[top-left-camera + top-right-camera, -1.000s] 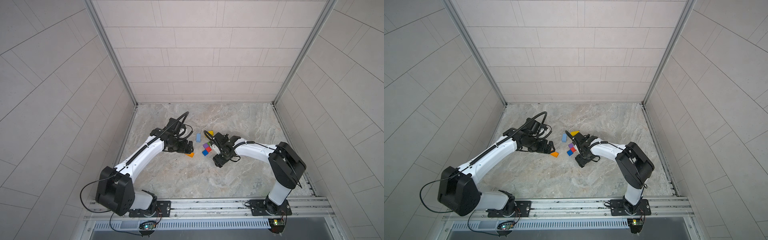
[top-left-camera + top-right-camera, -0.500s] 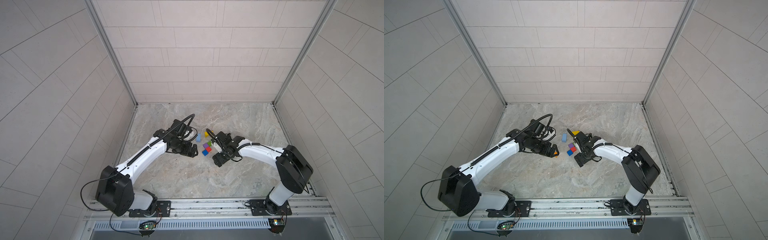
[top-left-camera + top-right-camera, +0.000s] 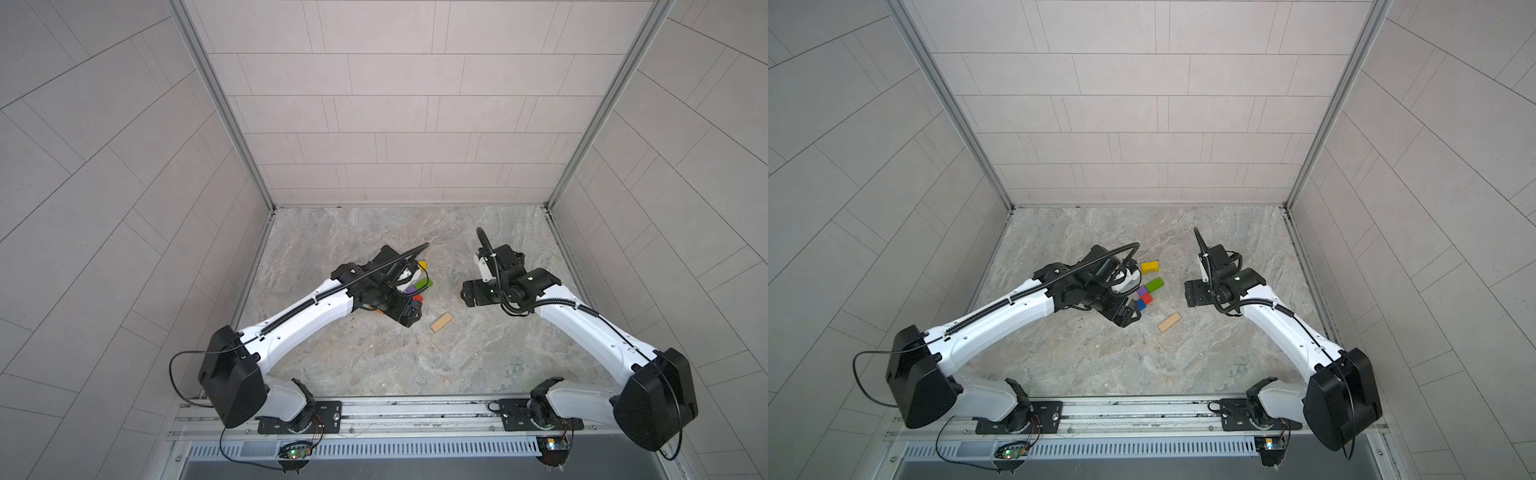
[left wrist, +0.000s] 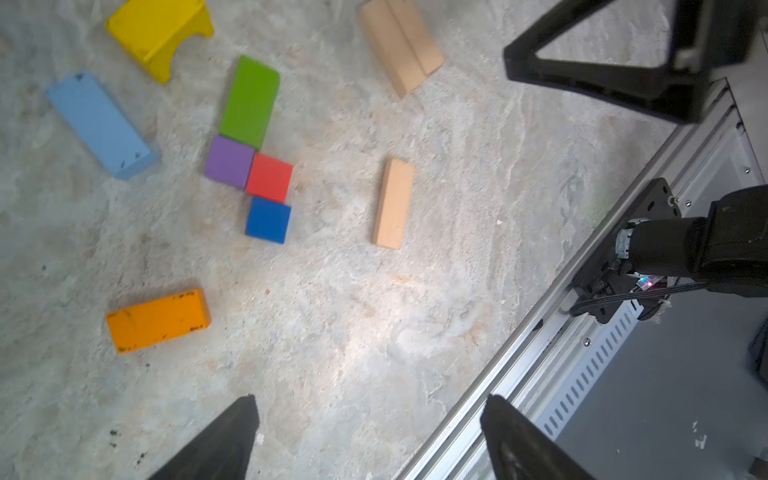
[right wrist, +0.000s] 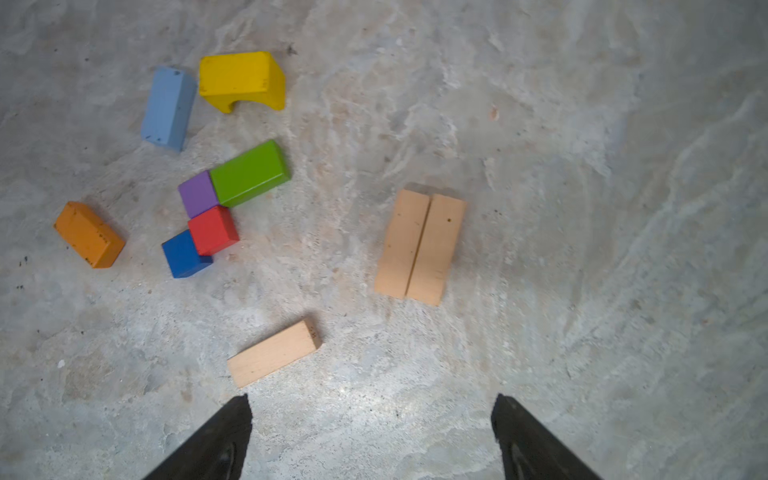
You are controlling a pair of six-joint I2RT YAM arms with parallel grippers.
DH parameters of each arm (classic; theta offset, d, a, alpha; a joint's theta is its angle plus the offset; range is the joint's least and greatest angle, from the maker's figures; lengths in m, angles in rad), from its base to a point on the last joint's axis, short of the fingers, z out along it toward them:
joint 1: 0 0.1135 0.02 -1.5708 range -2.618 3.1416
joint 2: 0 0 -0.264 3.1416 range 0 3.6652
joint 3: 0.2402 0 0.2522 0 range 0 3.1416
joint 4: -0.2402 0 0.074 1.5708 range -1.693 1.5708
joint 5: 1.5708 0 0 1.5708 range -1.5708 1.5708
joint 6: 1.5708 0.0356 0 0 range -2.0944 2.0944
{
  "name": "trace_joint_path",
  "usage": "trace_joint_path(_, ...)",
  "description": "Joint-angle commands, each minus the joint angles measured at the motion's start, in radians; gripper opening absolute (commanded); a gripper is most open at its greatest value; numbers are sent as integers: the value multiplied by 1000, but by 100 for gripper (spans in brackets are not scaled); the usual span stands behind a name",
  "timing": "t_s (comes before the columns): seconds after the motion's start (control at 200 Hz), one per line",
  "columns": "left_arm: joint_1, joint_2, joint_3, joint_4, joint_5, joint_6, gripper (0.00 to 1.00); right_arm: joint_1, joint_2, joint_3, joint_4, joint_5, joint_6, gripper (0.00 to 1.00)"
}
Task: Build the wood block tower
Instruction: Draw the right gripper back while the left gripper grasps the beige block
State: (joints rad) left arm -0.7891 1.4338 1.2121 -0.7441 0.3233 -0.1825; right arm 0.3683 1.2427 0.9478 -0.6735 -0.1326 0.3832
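Ten small wood blocks [image 3: 1154,284], matte-painted or plain, lie scattered flat on your veined grey stone-look tabletop [image 3: 1100,357], none stacked. In both top views the left arm [image 3: 1000,316] covers several. A plain tan oblong [image 3: 1169,322] lies at five o'clock of the red cube [image 3: 1146,298], and the right gripper [image 3: 1192,293] is apart at three.

Left wrist view: a purple cube [image 4: 229,162], the red cube and a blue cube [image 4: 268,220] touch, with a green oblong [image 4: 249,102] against the purple. A scuffed orange oblong [image 4: 158,320], a light-blue oblong [image 4: 102,124] and a yellow arched block [image 4: 160,33] lie apart. The left gripper [image 4: 371,411] has its fingers spread and empty.

Right wrist view: two tan oblongs [image 5: 419,247] lie flush together. The fingers are wide and empty, with only their tips showing.
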Motion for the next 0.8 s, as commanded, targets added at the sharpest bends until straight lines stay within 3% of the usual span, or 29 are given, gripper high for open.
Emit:
trace_joint_path(0.0,-32,62,48,55,-79,13,89,-58,-25,-37,-14,-73,70,92)
trace_joint_path(0.12,-41,173,101,55,-80,23,77,-128,-42,-72,-6,-132,120,91)
trace_joint_path(0.335,-137,371,194,32,-176,70,72,-167,-137,-171,48,-114,184,90)
trace_joint_path(0.435,-167,453,239,28,-180,70,64,-188,-175,-194,53,-126,180,90)
trace_joint_path(0.796,-210,619,346,38,-224,68,63,-262,-272,-290,65,-154,205,90)
